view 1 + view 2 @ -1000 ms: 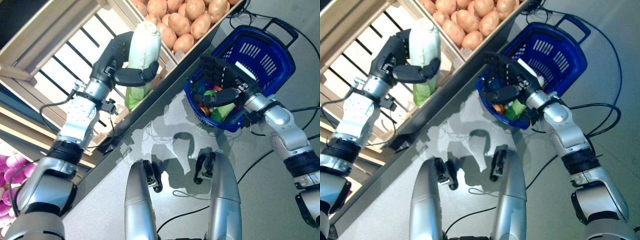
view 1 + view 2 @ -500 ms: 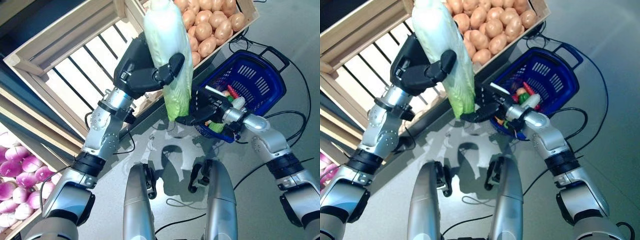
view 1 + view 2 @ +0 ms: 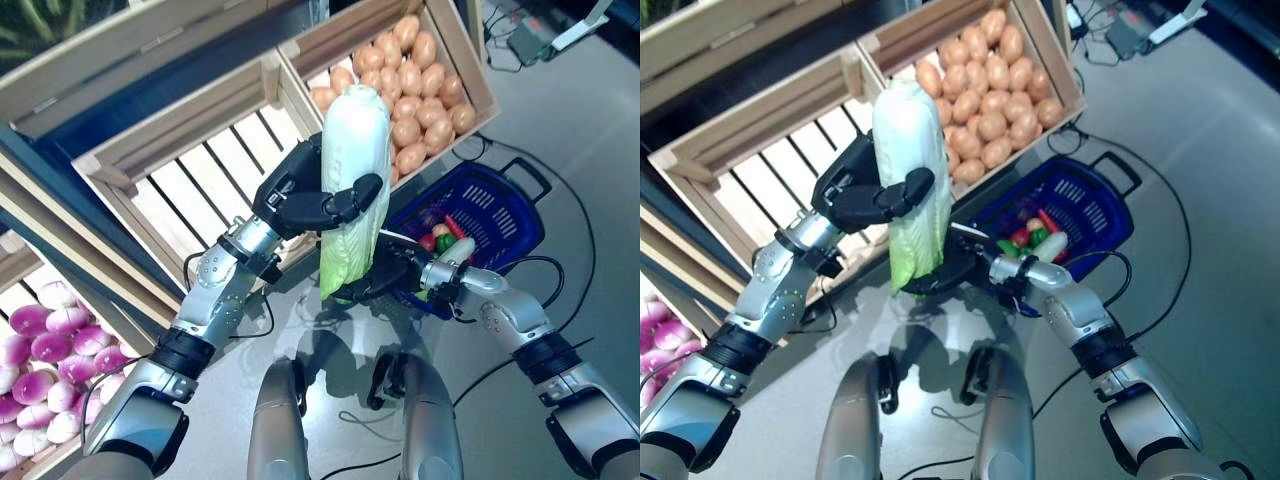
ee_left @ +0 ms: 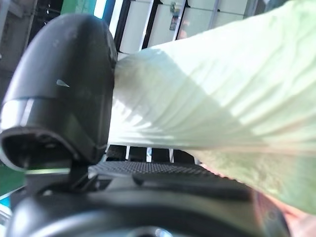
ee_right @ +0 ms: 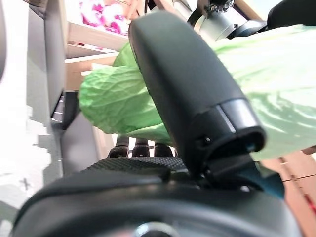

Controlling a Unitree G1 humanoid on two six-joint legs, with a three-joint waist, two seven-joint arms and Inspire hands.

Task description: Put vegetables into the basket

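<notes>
Two hands meet on the cabbage [image 3: 350,190], held upright beside the blue basket [image 3: 500,215]: the left hand [image 3: 305,200] clenches its middle, while the right hand [image 3: 385,280] cups its lower leafy end with spread fingers.

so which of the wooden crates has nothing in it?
The slatted crate behind the left hand, bare slats showing. Its neighbours hold potatoes and purple-white turnips.
</notes>
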